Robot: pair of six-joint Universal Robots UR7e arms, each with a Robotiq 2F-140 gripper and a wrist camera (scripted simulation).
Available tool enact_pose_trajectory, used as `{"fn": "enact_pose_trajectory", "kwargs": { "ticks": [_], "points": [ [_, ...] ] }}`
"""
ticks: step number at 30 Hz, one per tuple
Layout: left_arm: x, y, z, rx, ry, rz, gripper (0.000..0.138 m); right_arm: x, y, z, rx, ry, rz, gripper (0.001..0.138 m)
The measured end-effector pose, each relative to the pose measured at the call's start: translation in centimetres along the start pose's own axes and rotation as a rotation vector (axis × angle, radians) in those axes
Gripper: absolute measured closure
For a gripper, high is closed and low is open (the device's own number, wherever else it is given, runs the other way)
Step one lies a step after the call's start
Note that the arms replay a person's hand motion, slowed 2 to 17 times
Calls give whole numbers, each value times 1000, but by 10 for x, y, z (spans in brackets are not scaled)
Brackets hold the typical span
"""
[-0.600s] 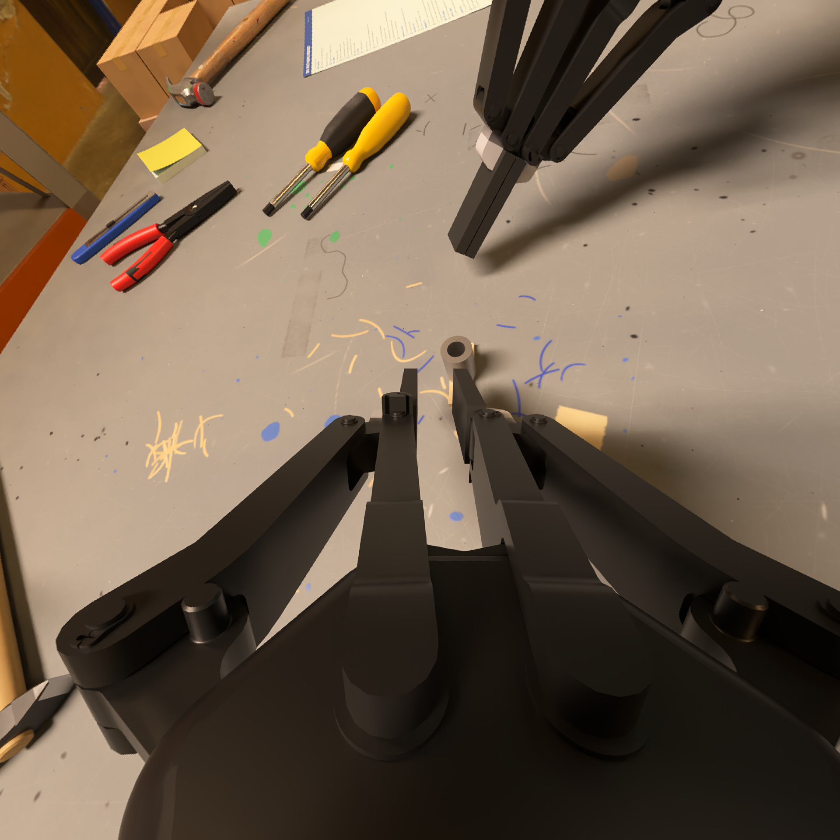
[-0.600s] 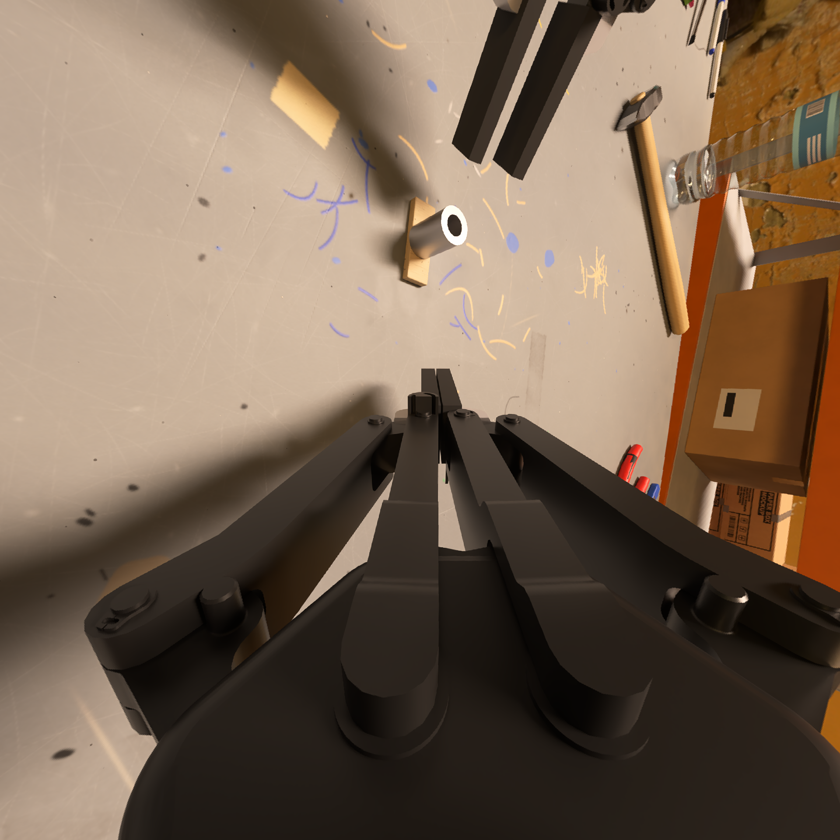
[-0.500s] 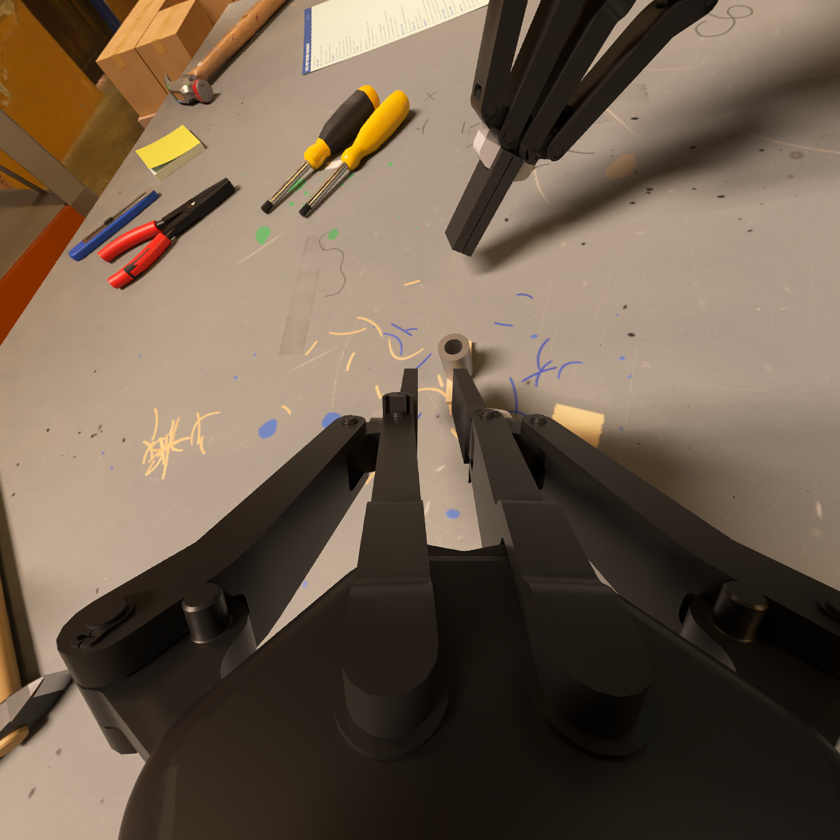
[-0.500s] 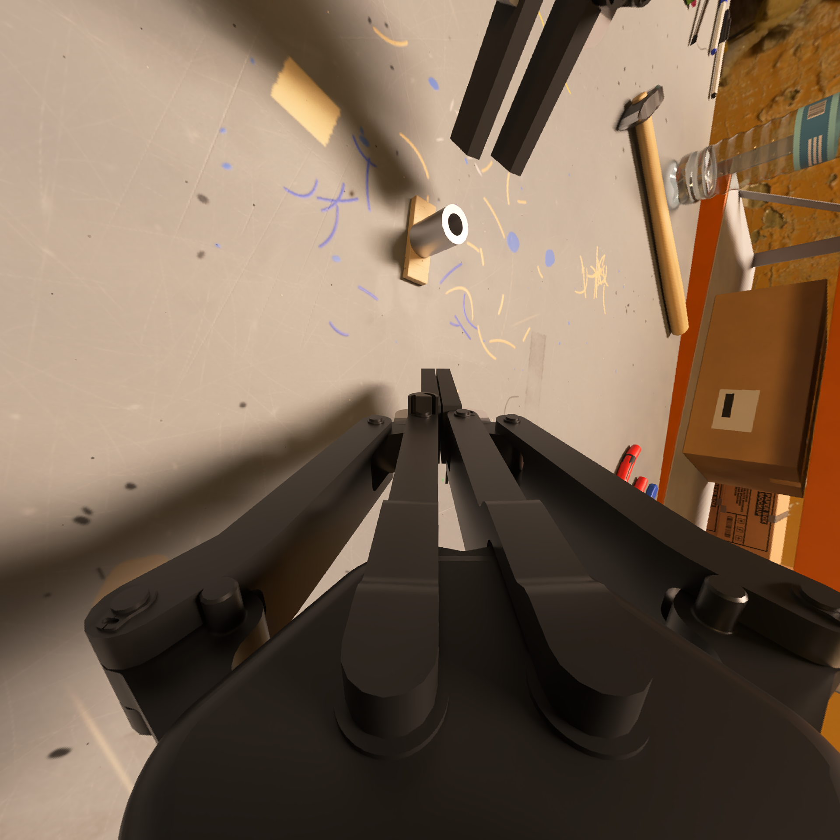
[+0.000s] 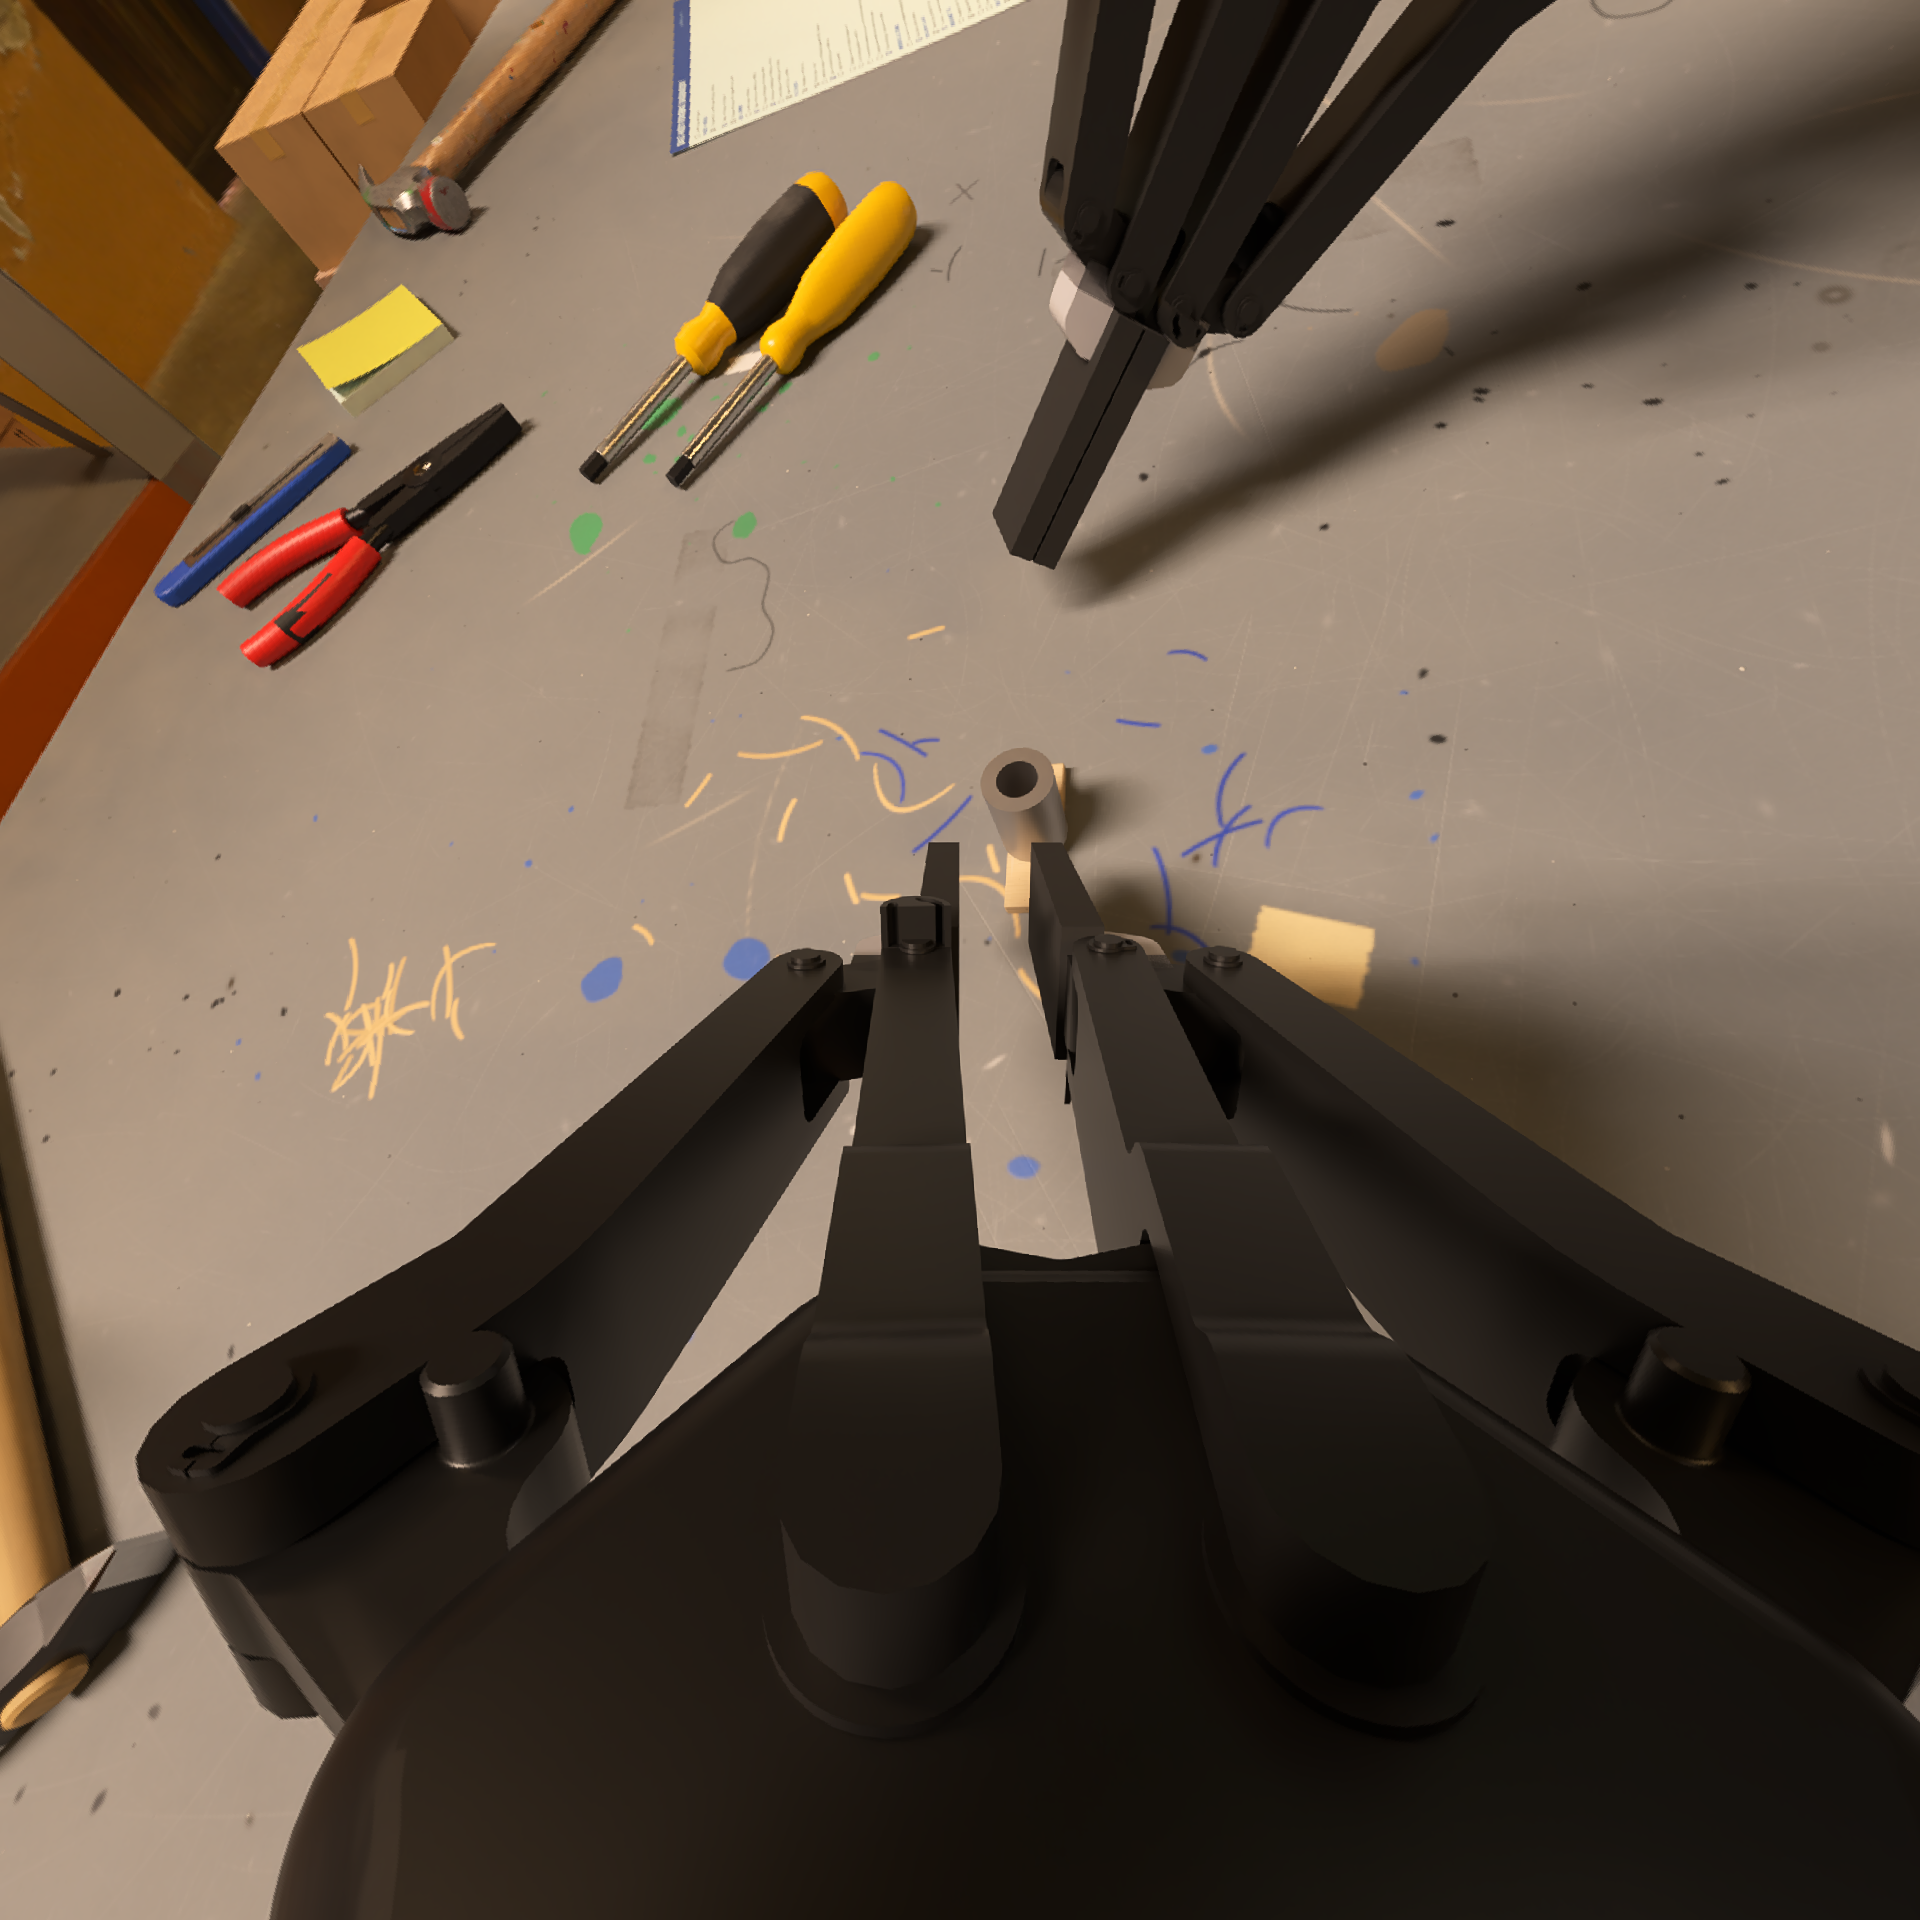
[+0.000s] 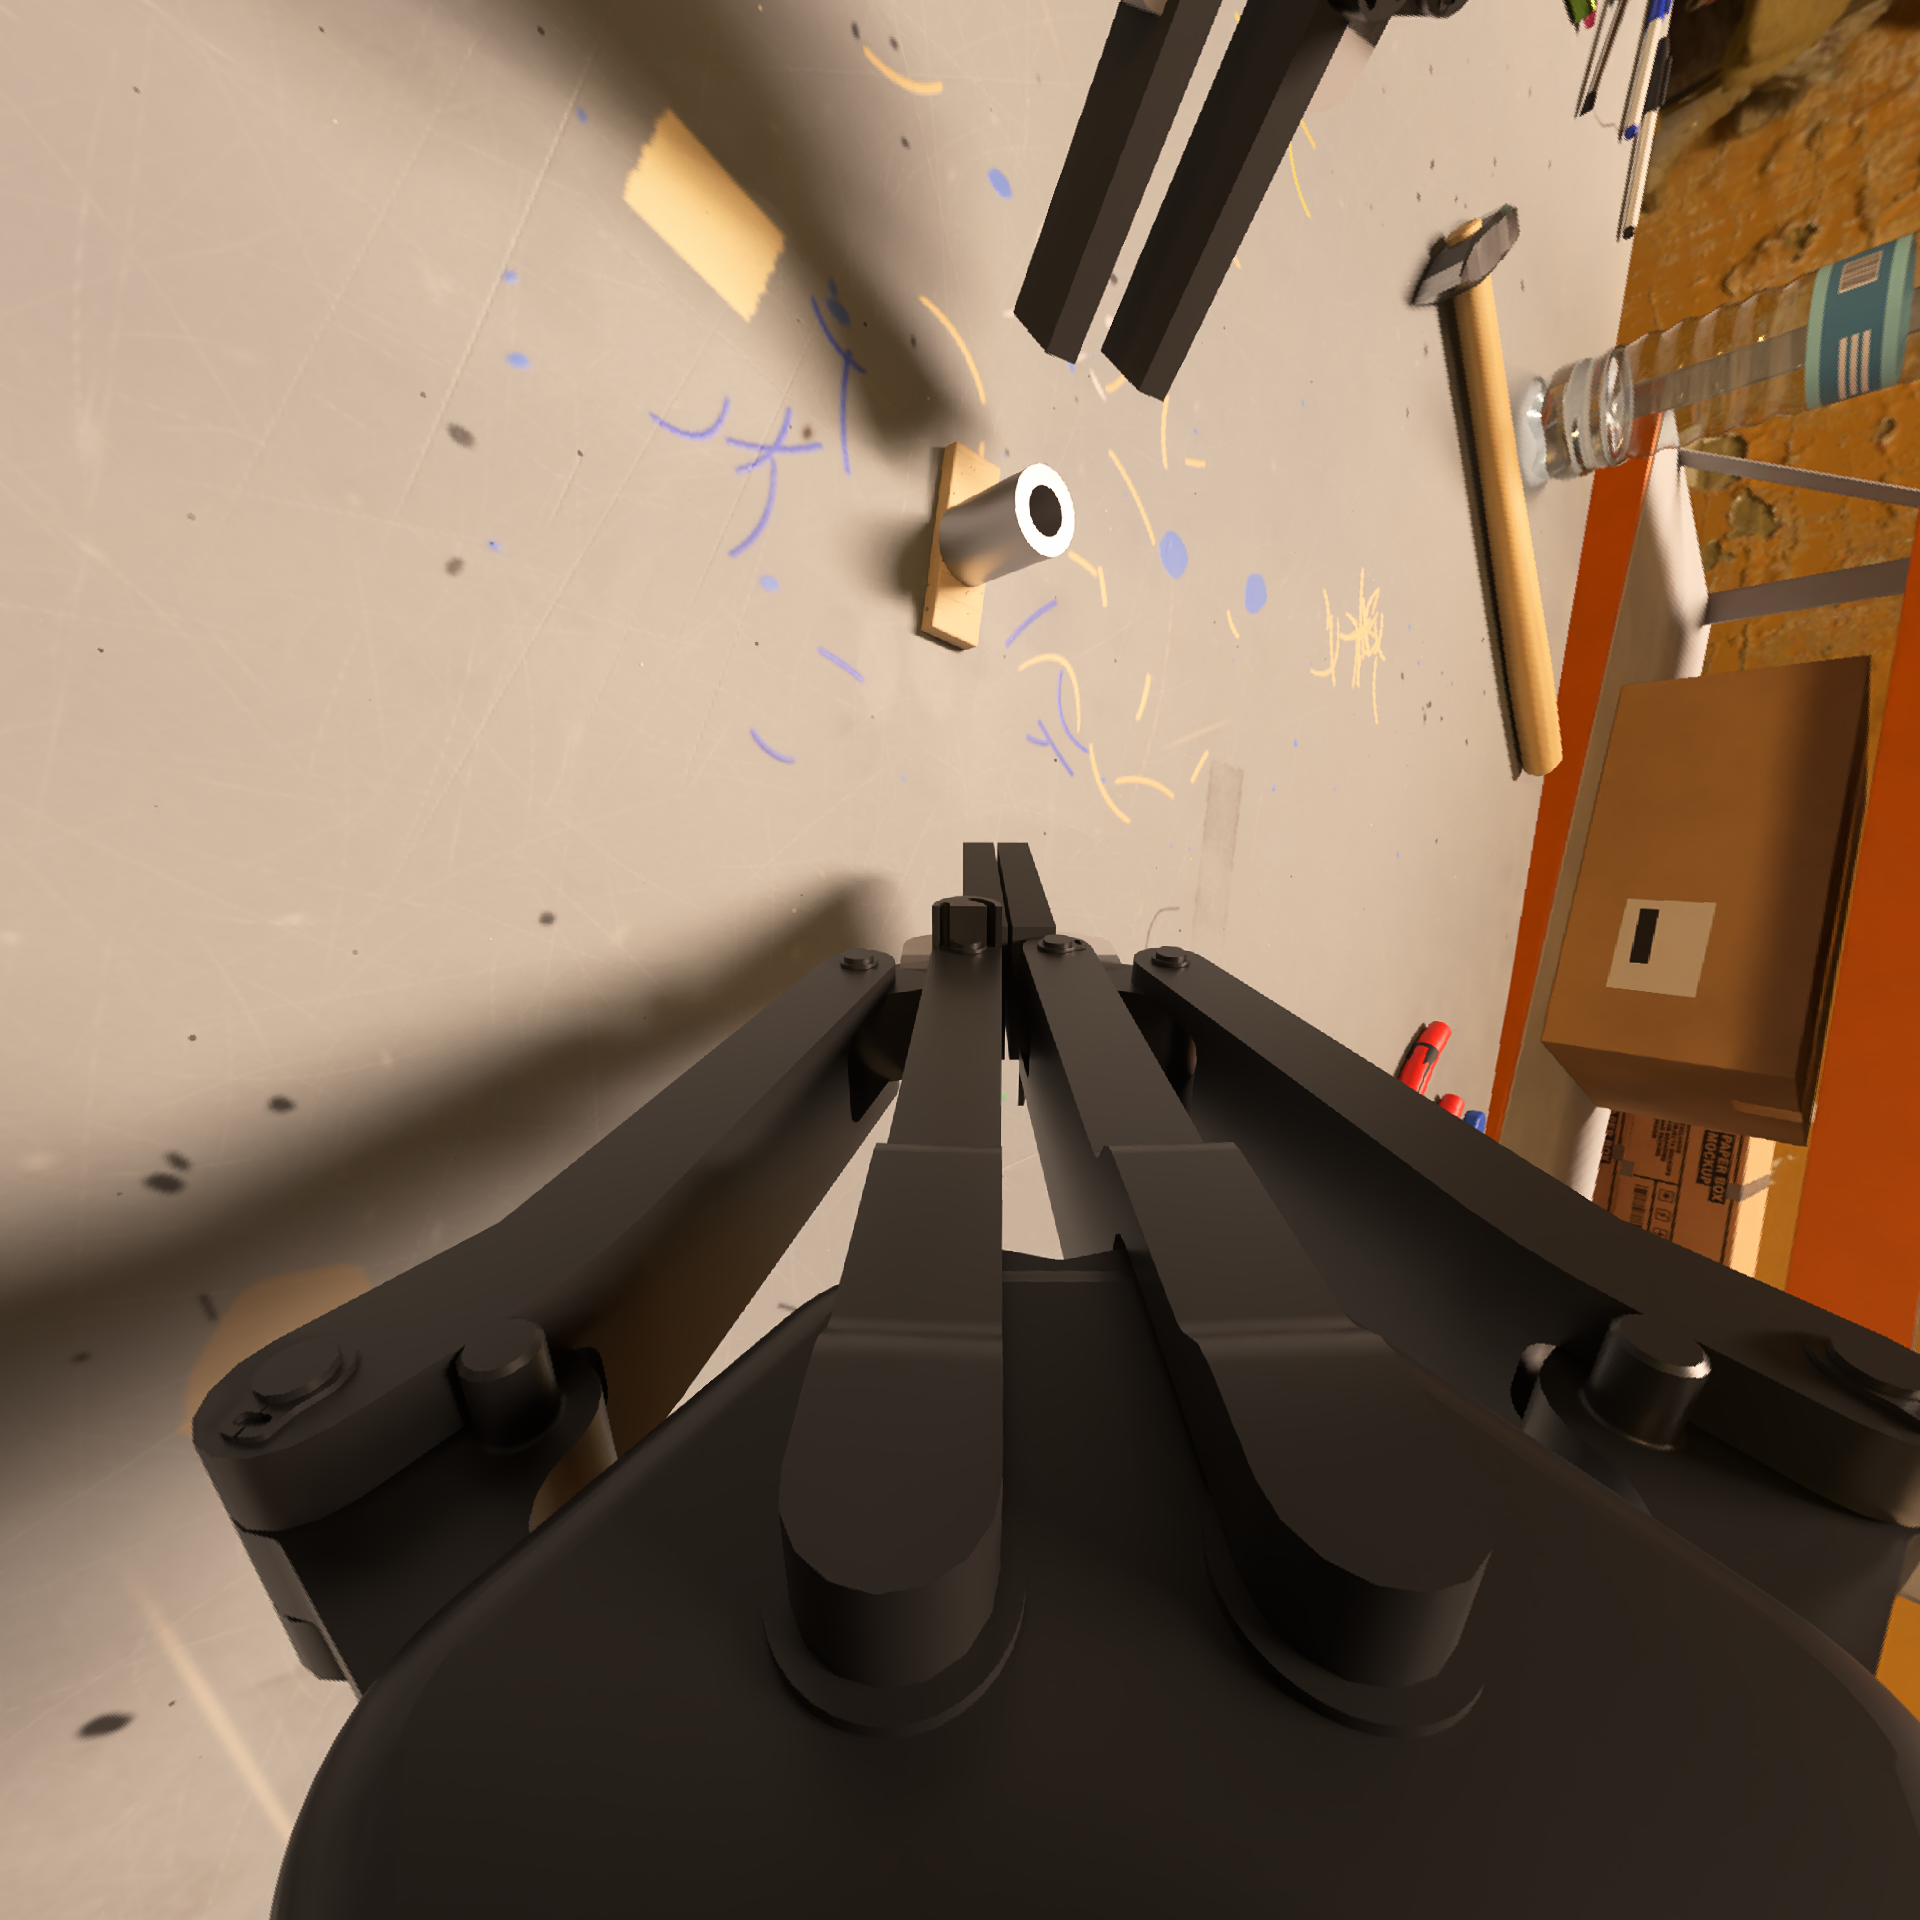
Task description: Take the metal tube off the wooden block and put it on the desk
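A short grey metal tube point(image 5: 1023, 800) stands upright, open end up, on a thin flat wooden block point(image 5: 1018, 883) on the grey desk point(image 5: 1558, 727). My left gripper point(image 5: 992, 868) hovers just short of the tube, fingers a narrow gap apart and empty. The right fingertip point(image 5: 1049, 878) covers part of the block. In the right wrist view the tube point(image 6: 1003, 525) and block point(image 6: 956, 603) lie ahead. My right gripper point(image 6: 997, 868) is shut, empty and well short of them. The left gripper's fingers point(image 6: 1174, 239) hang above and beyond the tube.
Two yellow screwdrivers point(image 5: 790, 312), red pliers point(image 5: 343, 540), a blue knife point(image 5: 249, 520), yellow sticky notes point(image 5: 374, 338), a hammer point(image 5: 426, 197) and a paper sheet point(image 5: 831, 52) lie far left. A tan tape patch point(image 5: 1314, 956) lies beside the block. A second hammer point(image 6: 1496, 499) lies at the desk edge.
My left gripper has shifted slightly, so the tube sits a little higher in its view. The right gripper has shifted slightly too; the tube and the block have not moved.
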State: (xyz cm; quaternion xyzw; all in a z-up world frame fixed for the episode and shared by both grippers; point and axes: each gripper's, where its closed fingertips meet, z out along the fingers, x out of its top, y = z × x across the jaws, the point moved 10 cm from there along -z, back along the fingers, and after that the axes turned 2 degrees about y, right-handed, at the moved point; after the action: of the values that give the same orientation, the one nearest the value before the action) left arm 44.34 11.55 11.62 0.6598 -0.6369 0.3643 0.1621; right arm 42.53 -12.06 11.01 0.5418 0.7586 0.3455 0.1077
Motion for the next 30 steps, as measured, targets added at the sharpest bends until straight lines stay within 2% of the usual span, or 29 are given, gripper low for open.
{"fn": "enact_pose_trajectory", "kwargs": {
  "ticks": [14, 21, 27, 30],
  "points": [
    [5, 3, 11, -23, -16, 47, 118, -1, -2, 2, -9, -10, -24, 138],
    [12, 4, 19, -58, -28, 54, 104, -1, -2, 2, -3, -4, -12, 138],
    [19, 3, 27, -81, -56, 43, 84, -1, -2, 2, -5, -5, -13, 138],
    [21, 2, 31, -94, -80, 31, 83, -1, -2, 2, -7, -6, -13, 138]
  ]
}}
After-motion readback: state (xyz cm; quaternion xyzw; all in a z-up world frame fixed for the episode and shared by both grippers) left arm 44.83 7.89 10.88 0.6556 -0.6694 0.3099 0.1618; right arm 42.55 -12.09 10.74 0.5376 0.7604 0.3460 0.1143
